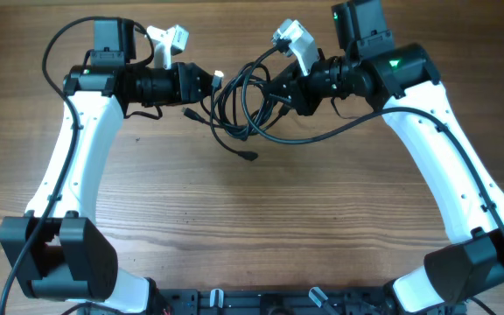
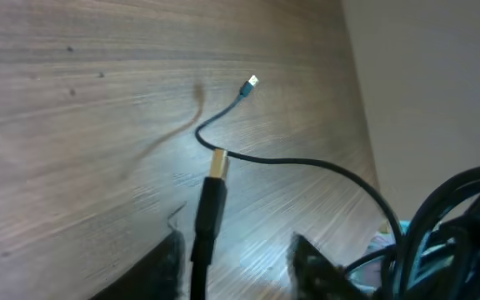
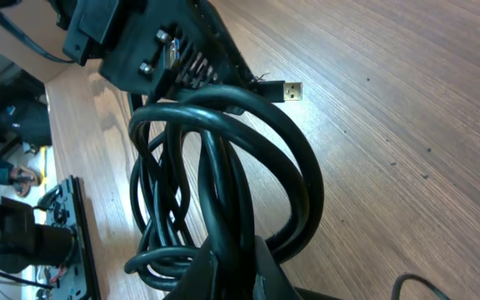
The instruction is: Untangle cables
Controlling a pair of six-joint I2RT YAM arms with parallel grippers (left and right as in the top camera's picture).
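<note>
The cables (image 1: 245,103) are a bundle of black loops hanging between my two grippers near the table's far edge. My right gripper (image 1: 280,92) is shut on the bundle; in the right wrist view its fingers (image 3: 242,254) pinch several thick loops (image 3: 223,167). My left gripper (image 1: 210,85) is open, its fingers (image 2: 233,262) well apart. A black cord with a gold-tipped plug (image 2: 215,167) runs out between them, close to the left finger. A thin cord with a small plug (image 2: 251,82) hangs above the wood ahead. Another plug end (image 1: 248,156) lies below the bundle.
The wooden table (image 1: 252,227) ends at a white wall (image 2: 440,67) behind the grippers. The left gripper body (image 3: 140,42) hangs close above the bundle in the right wrist view, with a silver plug (image 3: 290,90) beside it. A black rail (image 3: 77,242) runs along the table edge.
</note>
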